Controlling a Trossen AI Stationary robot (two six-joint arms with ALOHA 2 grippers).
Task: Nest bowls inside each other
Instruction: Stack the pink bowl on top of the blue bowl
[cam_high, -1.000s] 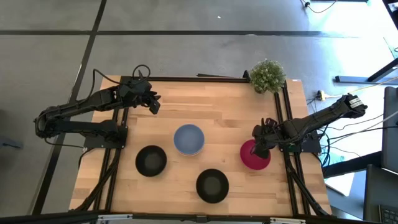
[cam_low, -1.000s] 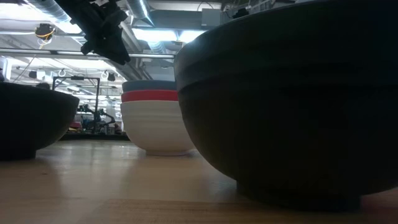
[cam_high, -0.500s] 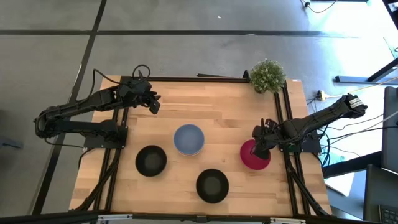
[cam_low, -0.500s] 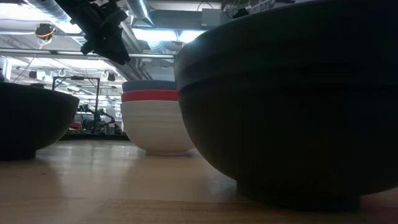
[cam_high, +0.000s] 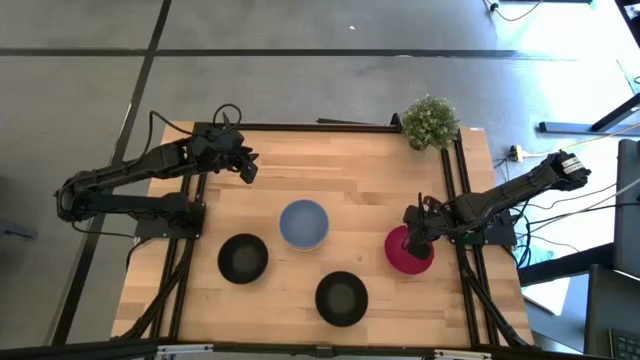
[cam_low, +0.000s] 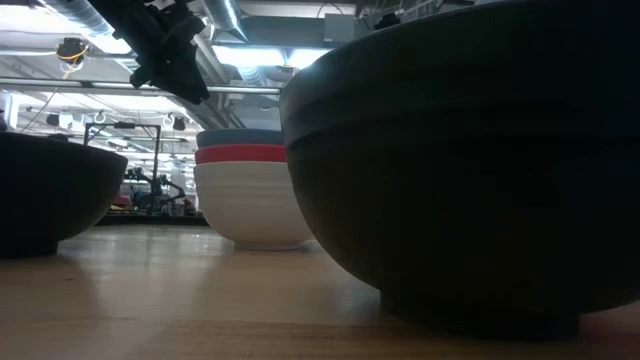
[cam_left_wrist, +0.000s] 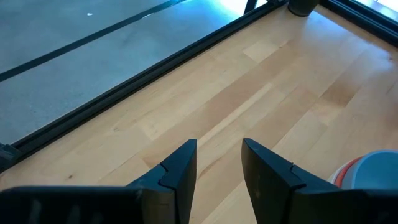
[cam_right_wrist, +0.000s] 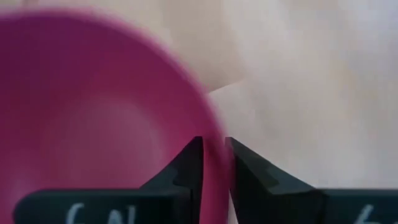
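The right tool (cam_right_wrist: 213, 163) is pinching the rim of the magenta bowl (cam_high: 409, 250), which is sitting right of the blue-topped stack (cam_high: 304, 224); next, lifting it over that stack seems needed.

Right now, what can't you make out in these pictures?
- Low view: the magenta-pink plastic bowl and right gripper are hidden behind the near round black bowl.
- High view: the red bowl and white bowl are covered by the blue bowl.
- Right wrist view: the pink rim is blurred.
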